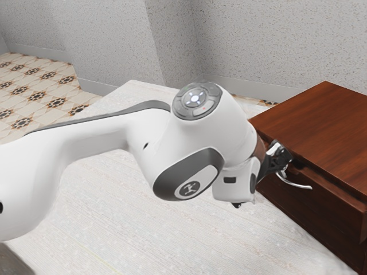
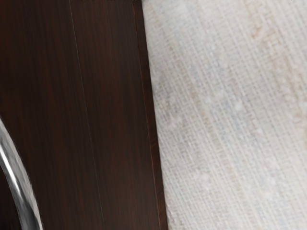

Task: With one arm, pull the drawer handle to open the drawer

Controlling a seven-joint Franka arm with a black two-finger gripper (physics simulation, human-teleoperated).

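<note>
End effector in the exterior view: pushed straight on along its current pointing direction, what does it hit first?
Most likely the curved silver metal handle, which sits right in front of the black end effector. Just behind it is the dark brown wooden drawer front. The depth between them is unclear.

The drawer cabinet (image 1: 327,126) is sitting on the counter (image 1: 114,217) at the exterior view's right. Its handle (image 1: 295,182) is sticking out of the front facing the exterior view's left, the tool (image 1: 281,160) sitting just beside it.

Dark wooden drawer cabinet (image 1: 327,126) on pale textured table (image 1: 114,229).
</note>
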